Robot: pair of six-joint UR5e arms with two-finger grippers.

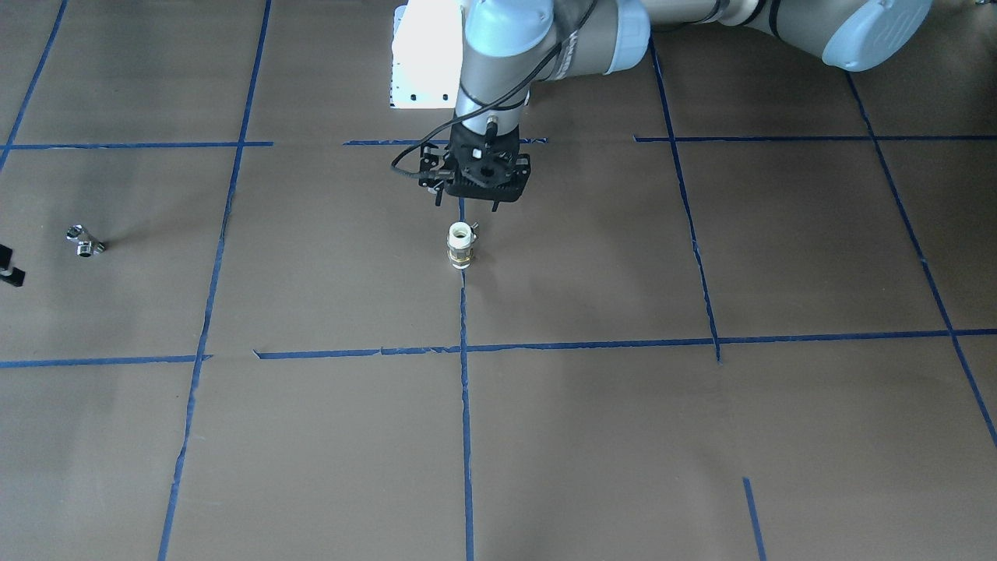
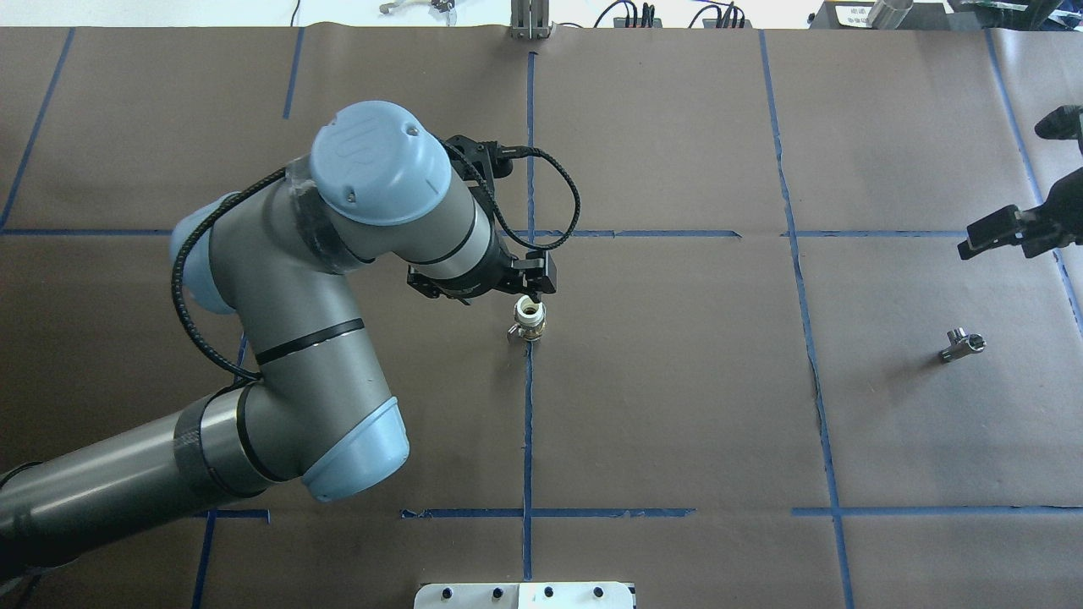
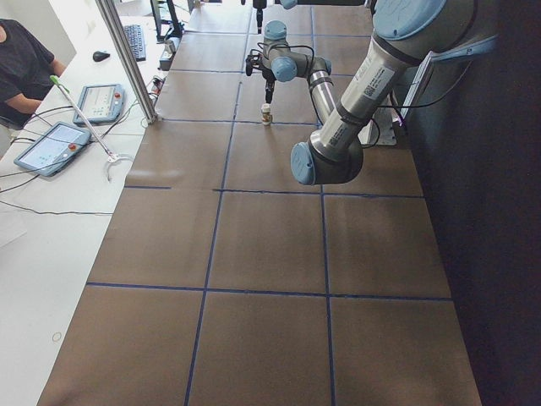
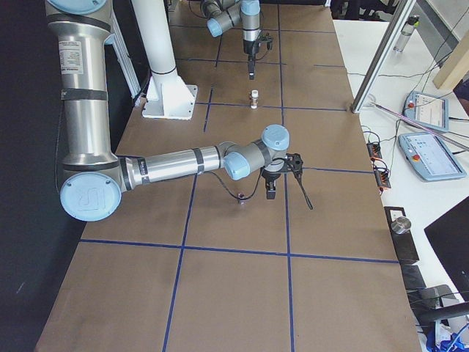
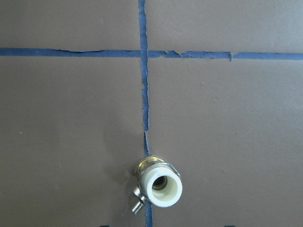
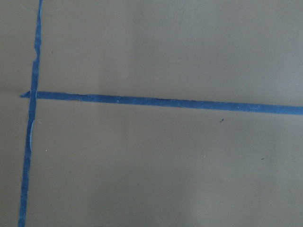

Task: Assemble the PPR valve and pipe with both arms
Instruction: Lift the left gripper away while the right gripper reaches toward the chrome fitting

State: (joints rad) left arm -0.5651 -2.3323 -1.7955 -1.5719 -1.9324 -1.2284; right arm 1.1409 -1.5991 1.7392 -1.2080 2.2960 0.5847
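The PPR valve is a short white tube with a brass-grey band. It stands upright on a blue tape line near the table's middle (image 2: 530, 320), and the left wrist view looks down into its open top (image 5: 161, 187). My left gripper (image 1: 467, 201) hovers just above it on the robot's side (image 2: 529, 296), open and empty. The pipe, a small chrome T fitting, lies on the paper far to my right (image 2: 963, 344). My right gripper (image 2: 1007, 230) hangs beyond the pipe, apart from it, with its fingers apart and empty. It is cut off at the edge of the front view (image 1: 8, 265).
Brown paper with a blue tape grid (image 2: 529, 423) covers the table. The white robot base plate (image 1: 424, 54) sits at the robot's side. An aluminium post (image 2: 529, 21) stands at the far edge. Tablets (image 3: 51, 145) and a person are beside the table.
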